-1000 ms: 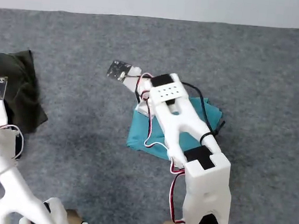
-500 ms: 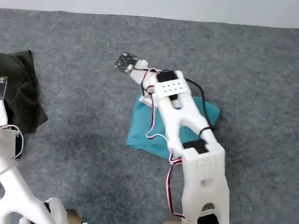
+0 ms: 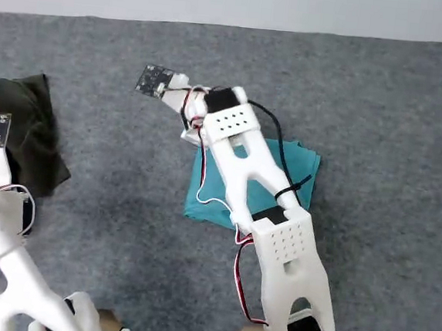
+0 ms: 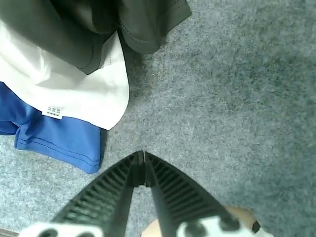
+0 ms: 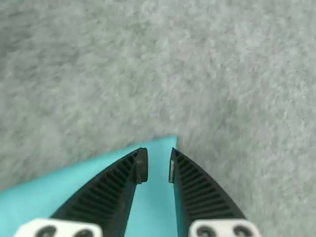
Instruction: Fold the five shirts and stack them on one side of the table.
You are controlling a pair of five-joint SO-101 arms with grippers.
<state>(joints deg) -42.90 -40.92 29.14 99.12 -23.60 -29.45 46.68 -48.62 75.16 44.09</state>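
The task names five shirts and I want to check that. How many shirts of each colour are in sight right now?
Teal shirt: 1
Dark green shirt: 1
White shirt: 1
Blue shirt: 1
Total: 4 shirts in sight

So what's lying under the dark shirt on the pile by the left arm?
A white shirt sticks out from under the dark shirt, and a blue shirt lies beneath the white one. Anything further down is covered by these three.
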